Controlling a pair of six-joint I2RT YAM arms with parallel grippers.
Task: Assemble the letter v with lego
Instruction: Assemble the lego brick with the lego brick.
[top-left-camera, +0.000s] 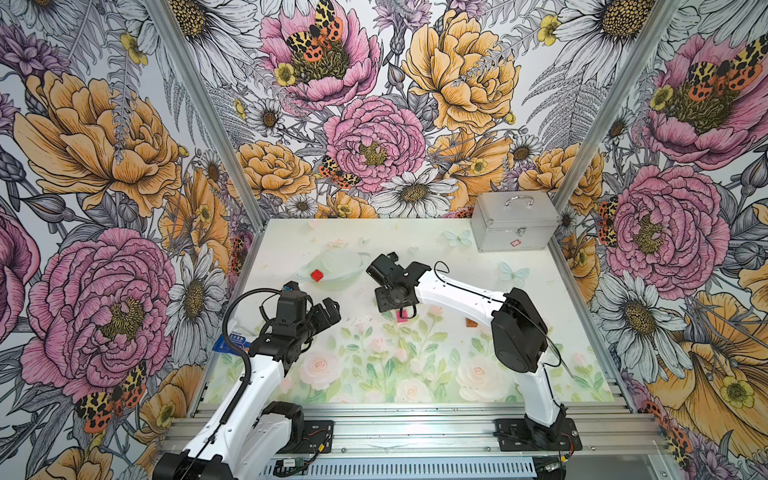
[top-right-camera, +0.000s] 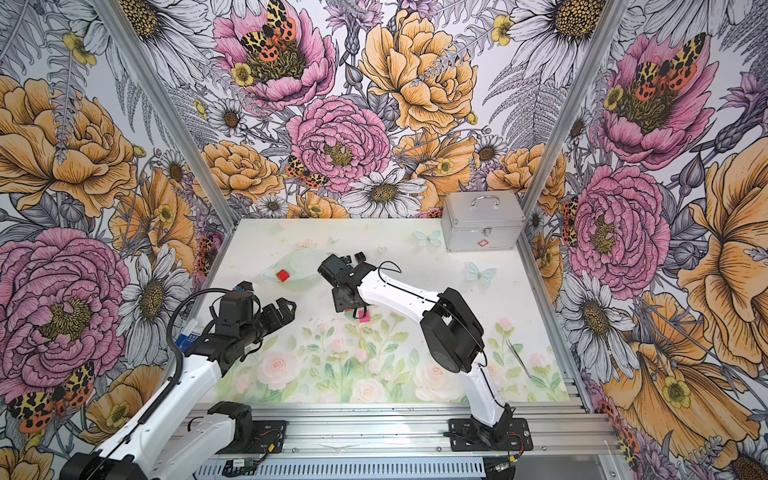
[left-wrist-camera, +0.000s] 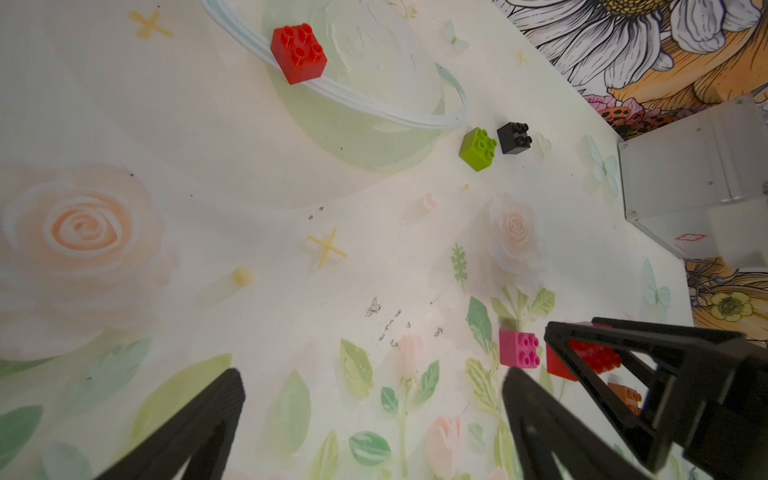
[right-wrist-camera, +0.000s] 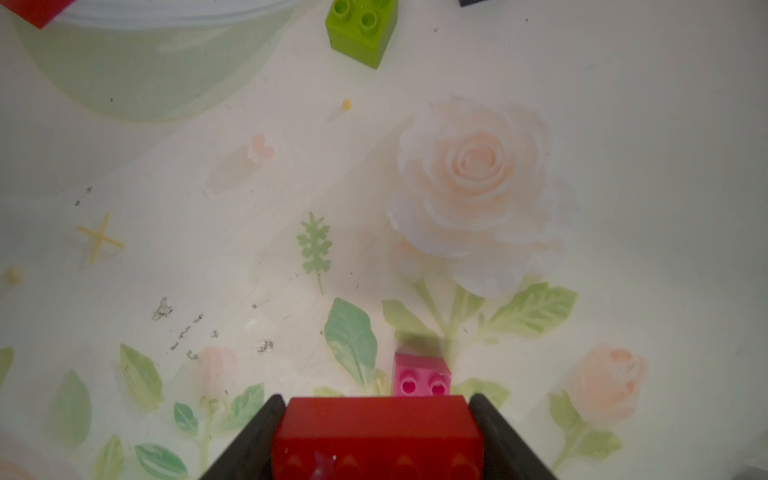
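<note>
My right gripper (right-wrist-camera: 376, 401) is shut on the long red brick (right-wrist-camera: 376, 436), gripping it by its two ends, low over the mat. The magenta-pink brick (right-wrist-camera: 422, 376) lies just beyond it, and in the left wrist view there is a small gap between that pink brick (left-wrist-camera: 519, 349) and the red one (left-wrist-camera: 590, 357). The square red brick (top-left-camera: 317, 275) sits further back on the left. Lime-green (left-wrist-camera: 478, 148) and black (left-wrist-camera: 514, 138) bricks lie side by side. An orange-brown brick (top-left-camera: 471, 323) lies under the right forearm. My left gripper (left-wrist-camera: 372, 386) hangs open and holds nothing. No assembled letter v shows.
A silver metal case (top-left-camera: 515, 222) stands at the back right corner of the mat. A blue packet (top-left-camera: 230, 343) lies at the left edge beside the left arm. Aluminium rails run along the sides and the front.
</note>
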